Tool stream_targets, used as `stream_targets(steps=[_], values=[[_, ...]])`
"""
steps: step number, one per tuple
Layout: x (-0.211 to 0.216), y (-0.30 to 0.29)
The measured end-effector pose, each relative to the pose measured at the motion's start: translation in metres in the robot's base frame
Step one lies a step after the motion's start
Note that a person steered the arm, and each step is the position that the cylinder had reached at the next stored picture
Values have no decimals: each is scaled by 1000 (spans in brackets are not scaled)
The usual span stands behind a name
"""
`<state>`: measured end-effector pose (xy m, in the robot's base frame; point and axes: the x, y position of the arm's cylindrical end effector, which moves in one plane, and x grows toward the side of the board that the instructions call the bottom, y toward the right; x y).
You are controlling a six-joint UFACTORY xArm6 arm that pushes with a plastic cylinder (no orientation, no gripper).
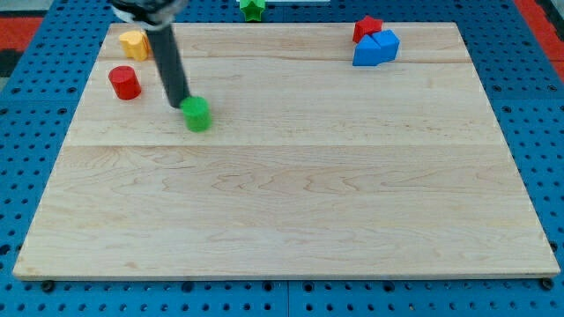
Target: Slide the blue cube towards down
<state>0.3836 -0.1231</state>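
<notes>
My tip (179,105) rests on the wooden board (291,220) in its upper-left part, touching or just beside the left edge of a small green block (197,114) — too close to say whether there is any gap. Being a bare rod, it has nothing to open or close and holds nothing; it can only shove. The blue cube (376,48) sits well apart from it, near the view's top right corner of the board, its shape looking more like two blue pieces pressed together than one clean cube (I cannot tell which from this angle). A red block (367,28), star-like in outline, touches it from the view's upper left. Elsewhere, a red cylinder (125,82) and a yellow block (134,42) lie to the left of the rod, and a green star-shaped block (253,8) sits just past the board's top edge. As I judge it, the task has not yet begun in earnest — this is the approach step, with the tip on the wrong side of the board. The next move calls for travelling right across the upper board and arriving above the blue cube, in the narrow strip between it and the top edge, without knocking the green block further or catching the red one. From there a straight push toward the view's bottom should carry the cube down; coming in off-centre would likely turn it aside rather than slide it.
</notes>
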Motion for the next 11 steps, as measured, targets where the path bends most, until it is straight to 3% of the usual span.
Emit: stream_targets(steps=[1, 2, 3, 5, 6, 8, 10, 11], values=[[42, 69], [50, 77], [-8, 151], [-110, 356], [-171, 379], [-104, 272], [-159, 252], [-142, 214]])
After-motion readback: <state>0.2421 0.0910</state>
